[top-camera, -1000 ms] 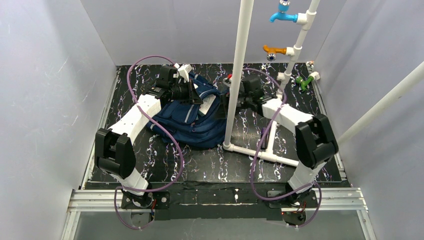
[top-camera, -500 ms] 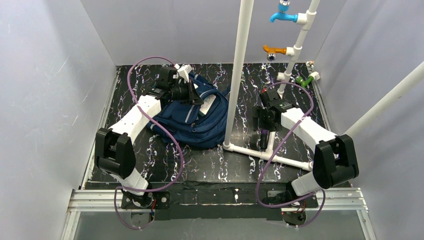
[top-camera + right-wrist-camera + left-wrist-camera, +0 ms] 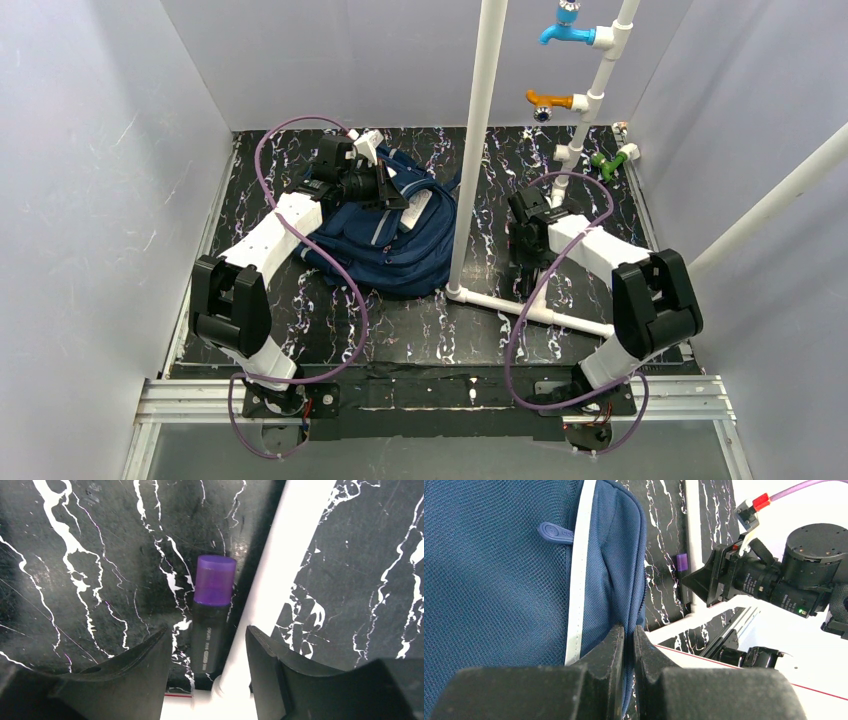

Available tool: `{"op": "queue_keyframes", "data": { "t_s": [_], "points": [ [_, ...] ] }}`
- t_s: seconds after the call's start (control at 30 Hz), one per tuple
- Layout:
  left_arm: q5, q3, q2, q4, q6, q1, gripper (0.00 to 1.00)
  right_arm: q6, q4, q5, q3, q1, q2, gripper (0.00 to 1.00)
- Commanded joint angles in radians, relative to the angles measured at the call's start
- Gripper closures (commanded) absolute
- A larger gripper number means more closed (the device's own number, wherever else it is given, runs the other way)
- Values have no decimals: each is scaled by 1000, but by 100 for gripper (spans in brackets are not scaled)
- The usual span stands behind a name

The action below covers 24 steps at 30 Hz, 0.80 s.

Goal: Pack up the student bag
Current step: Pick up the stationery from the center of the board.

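At the right side of the table point(image 3: 430, 335), the right tool point(image 3: 205, 635) hangs with its jaws well apart, straddling a black marker point(image 3: 210, 615) with a purple cap that lies flat just beside a white pipe point(image 3: 280, 580) (neither finger presses on it). Farther back, in the left half of the table, the left tool point(image 3: 629, 637) is pinched tight on a navy fabric edge of the student bag point(image 3: 395, 250), which lies slumped toward the far left corner.
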Motion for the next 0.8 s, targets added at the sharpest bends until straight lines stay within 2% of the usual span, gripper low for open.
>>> {"op": "queue_keyframes", "data": {
  "t_s": [0.0,0.37,0.47,0.63,0.67,0.77],
  "points": [
    [94,7,-85,62,-24,-8,100,26,63,23,-13,19,40,38],
    [95,11,-91,53,-23,-8,100,79,106,84,-51,38,108,48],
    [95,8,-92,51,-23,-9,100,92,145,97,-79,38,113,58],
    [87,13,-98,37,-16,-9,100,108,210,56,-81,38,110,94],
    [85,13,-99,34,-15,-9,100,114,226,36,-76,38,99,99],
    [79,16,-101,24,-10,-9,100,139,283,-32,-45,36,49,99]
  ]
}}
